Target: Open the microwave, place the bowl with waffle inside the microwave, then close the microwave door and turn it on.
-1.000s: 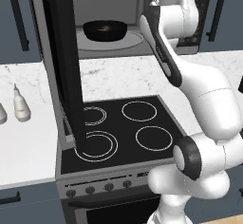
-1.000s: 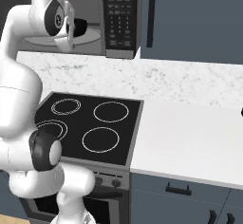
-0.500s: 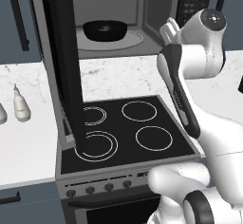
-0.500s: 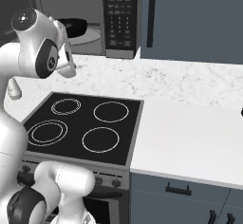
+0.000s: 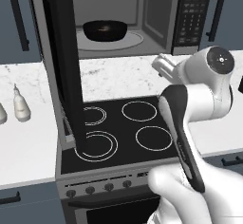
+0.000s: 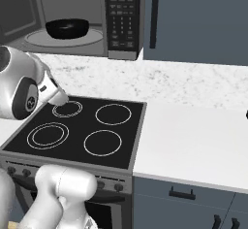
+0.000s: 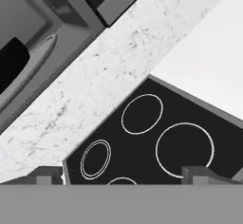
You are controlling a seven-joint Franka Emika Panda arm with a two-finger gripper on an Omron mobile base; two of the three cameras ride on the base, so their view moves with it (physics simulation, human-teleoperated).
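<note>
Sitting inside the microwave (image 5: 118, 23), the bowl (image 5: 105, 30) needs nothing; the stiff, light door (image 5: 64, 66) at nine o'clock takes a push on its free edge, tool (image 7: 123, 175) open, empty.

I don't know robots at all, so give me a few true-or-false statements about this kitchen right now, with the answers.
1. The bowl sits inside the microwave. True.
2. The microwave door is closed. False: it stands swung open, edge-on over the stovetop.
3. The gripper holds the bowl. False: it is open and empty, looking down on the stovetop.
4. White bottles stand on the counter left of the stovetop. True.
5. A pan sits on a stove ring. False: all the rings are bare.
</note>
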